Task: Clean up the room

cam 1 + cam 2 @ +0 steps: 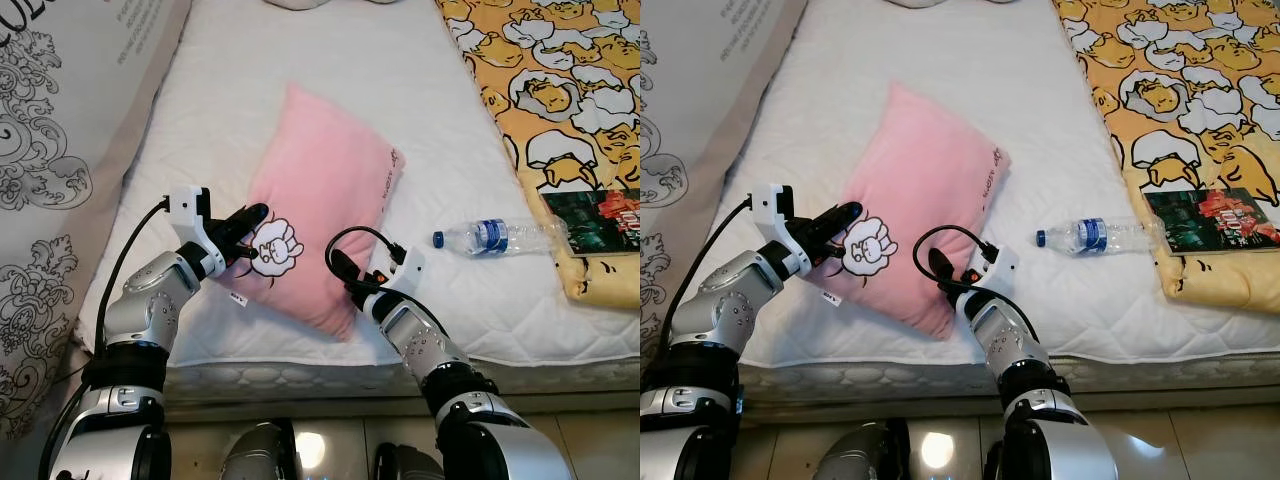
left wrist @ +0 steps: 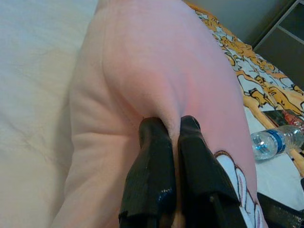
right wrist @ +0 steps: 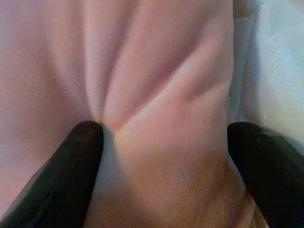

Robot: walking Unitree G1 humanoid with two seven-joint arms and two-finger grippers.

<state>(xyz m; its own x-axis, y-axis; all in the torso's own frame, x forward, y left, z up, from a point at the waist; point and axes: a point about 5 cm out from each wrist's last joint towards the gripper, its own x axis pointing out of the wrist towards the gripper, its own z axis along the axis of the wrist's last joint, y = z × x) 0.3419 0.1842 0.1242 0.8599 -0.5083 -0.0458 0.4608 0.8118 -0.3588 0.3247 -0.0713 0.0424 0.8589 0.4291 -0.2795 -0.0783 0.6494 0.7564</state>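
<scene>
White quilted mattress (image 1: 330,90) carries a pink pillow (image 1: 320,190) lying slantwise near its front edge. On the pillow's near-left corner, by the printed cartoon patch (image 1: 277,247), the left gripper (image 1: 245,228) has its jaws clenched on a fold of pink fabric. At the pillow's near-right corner the right gripper (image 3: 161,142) has its jaws spread, pressed into the cloth. Right of the pillow lies a plastic water bottle (image 1: 495,237); beyond that, a book (image 1: 598,220) on a yellow patterned blanket (image 1: 560,80).

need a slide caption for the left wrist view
Left hand pinches a fold of the pink pillow on the white mattress, a water bottle lying beyond.
</scene>
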